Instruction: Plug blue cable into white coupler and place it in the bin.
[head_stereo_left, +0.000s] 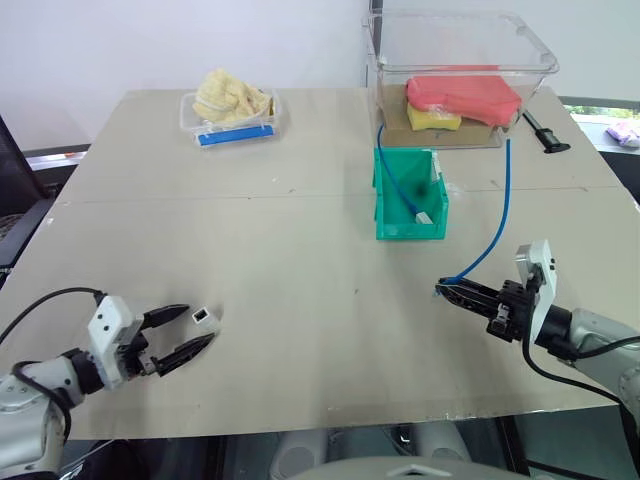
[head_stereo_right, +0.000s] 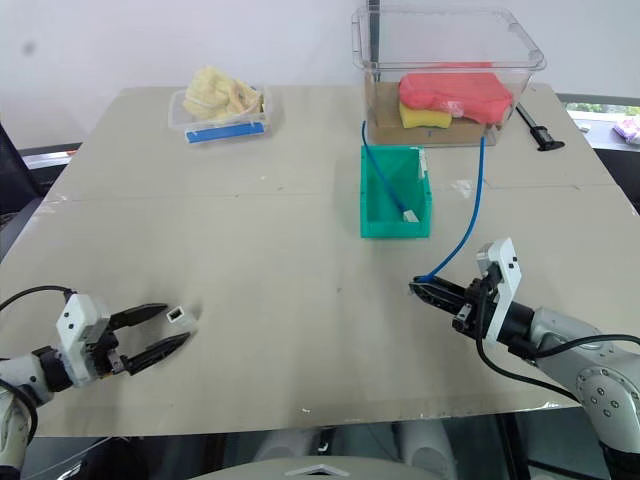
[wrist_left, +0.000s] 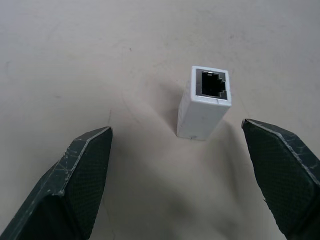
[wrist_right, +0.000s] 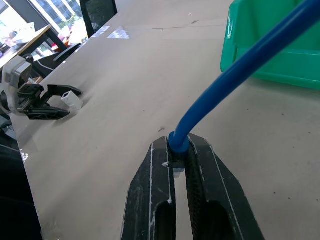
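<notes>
Cable pinched in my right fingers, coupler waiting between my left ones.

I am clamping my right gripper (head_stereo_left: 447, 291) tight on the tip of the blue cable (head_stereo_left: 497, 222), which is arcing up and away toward the large clear tub (head_stereo_left: 460, 60) behind the bin (head_stereo_left: 408, 222); I am holding that tip above the table (head_stereo_left: 300, 300), in front of the bin and to its right. My left gripper (head_stereo_left: 195, 331) is standing wide apart, well to the left of the bin and nearer me, its two fingers (wrist_left: 75, 180) flanking the white coupler (wrist_left: 205, 102) without touching it. The coupler is sitting on the table, socket hole showing.
</notes>
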